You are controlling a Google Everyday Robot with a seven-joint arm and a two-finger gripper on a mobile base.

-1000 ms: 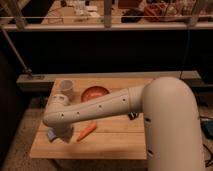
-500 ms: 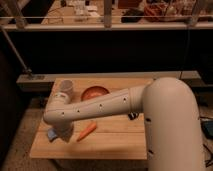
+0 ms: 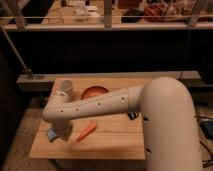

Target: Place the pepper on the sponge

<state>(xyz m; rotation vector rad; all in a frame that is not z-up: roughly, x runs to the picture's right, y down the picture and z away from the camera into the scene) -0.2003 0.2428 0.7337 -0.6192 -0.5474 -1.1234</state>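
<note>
A carrot (image 3: 86, 131), a slender orange-red vegetable, lies flat on the wooden table (image 3: 115, 142), left of its middle. It is free of the gripper. Just left of it my gripper (image 3: 62, 134) hangs down from the white arm and stops above the table surface, shut, most likely on the pepper, which is hidden from view. The light-blue sponge (image 3: 51, 135) lies at the gripper's left side, partly hidden behind it. Carrot and sponge are apart, with the gripper between them.
A white cup (image 3: 66, 88) stands at the table's back left. A round orange plate (image 3: 95, 92) sits behind the arm at the back middle. My bulky white arm (image 3: 165, 120) covers the table's right side. A dark railing and shelves run behind.
</note>
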